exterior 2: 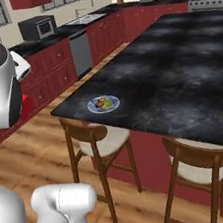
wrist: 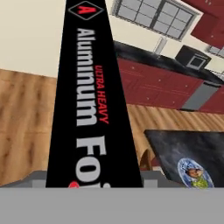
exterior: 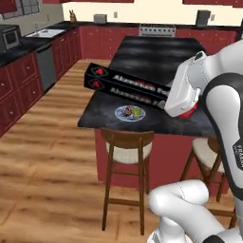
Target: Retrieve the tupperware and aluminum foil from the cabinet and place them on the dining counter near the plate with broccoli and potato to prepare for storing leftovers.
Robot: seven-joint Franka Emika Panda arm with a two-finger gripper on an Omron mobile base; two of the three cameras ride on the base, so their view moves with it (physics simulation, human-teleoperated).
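Currently, by item:
foil: aluminum foil (exterior: pixel 124 86) box is carried in the air, centre of left base view, black w/ white lettering & red triangle logos at its left end; runs from centre-left down to the white hand at right. In hand view it rises from bottom centre to top edge, logo at top.
gripper: gripper (exterior: pixel 182 110) sits at right of left base view, mostly hidden behind the white wrist housing; jaws clamped on the box's near, red end.
counter: dining counter (exterior: pixel 156 59), black marbled top, centre to upper right in left base view; box hangs above its near left part.
plate: plate (exterior: pixel 129 113) lies near counter's front edge, below the box in frame, apart from it.
food: green broccoli (exterior: pixel 137 112) & brownish potato (exterior: pixel 127 111) on plate, side by side.
stools: two wooden stools (exterior: pixel 126 171) under counter's front edge, lower half of frame.
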